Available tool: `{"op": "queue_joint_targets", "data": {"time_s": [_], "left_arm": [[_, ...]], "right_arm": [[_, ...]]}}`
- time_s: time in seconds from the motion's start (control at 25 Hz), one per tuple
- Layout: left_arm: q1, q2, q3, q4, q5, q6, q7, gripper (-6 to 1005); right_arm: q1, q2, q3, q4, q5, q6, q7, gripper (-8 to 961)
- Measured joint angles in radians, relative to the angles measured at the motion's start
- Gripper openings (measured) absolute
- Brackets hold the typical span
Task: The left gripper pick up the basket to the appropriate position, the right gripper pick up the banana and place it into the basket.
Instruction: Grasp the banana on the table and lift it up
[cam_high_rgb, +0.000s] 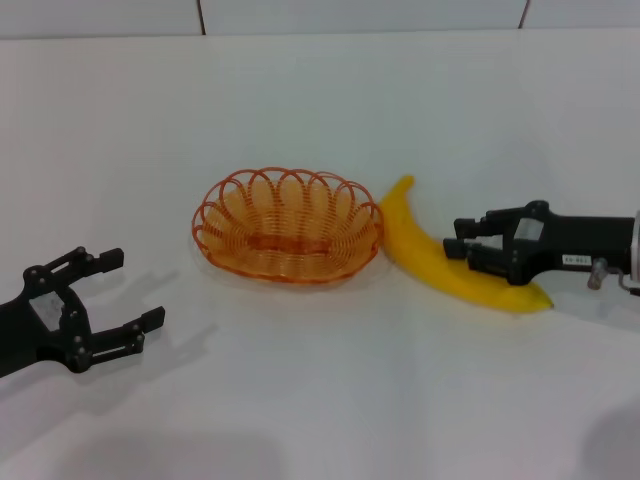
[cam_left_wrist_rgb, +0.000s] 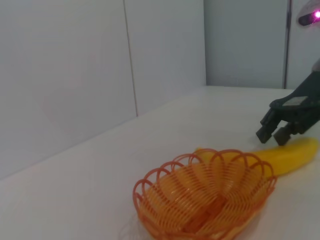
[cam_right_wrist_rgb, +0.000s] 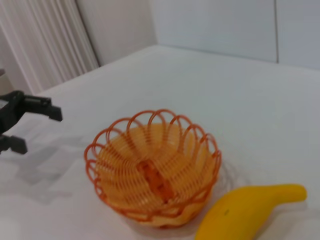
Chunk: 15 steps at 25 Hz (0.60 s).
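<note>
The orange wire basket (cam_high_rgb: 288, 228) stands empty at the middle of the white table; it also shows in the left wrist view (cam_left_wrist_rgb: 165, 187) and the right wrist view (cam_right_wrist_rgb: 150, 170). The yellow banana (cam_high_rgb: 430, 260) lies on the table just right of the basket, almost touching its rim; it also shows in both wrist views (cam_left_wrist_rgb: 292, 152) (cam_right_wrist_rgb: 245, 210). My right gripper (cam_high_rgb: 458, 240) reaches in from the right, its jaws a little apart just over the banana's middle, holding nothing; the left wrist view also shows it (cam_left_wrist_rgb: 273, 136). My left gripper (cam_high_rgb: 137, 288) is wide open and empty, well left of the basket (cam_right_wrist_rgb: 37, 131).
White wall panels stand behind the table's far edge. Nothing else lies on the table.
</note>
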Motion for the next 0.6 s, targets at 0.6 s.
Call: {"op": "queue_joint_targets", "data": {"time_s": [0.6], "left_arm": [[0.001, 0.003, -0.002, 0.0, 0.0, 0.008, 0.001, 878]], "right_arm": [[-0.012, 0.0, 0.0, -0.029, 0.056, -0.027, 0.0, 272]]}}
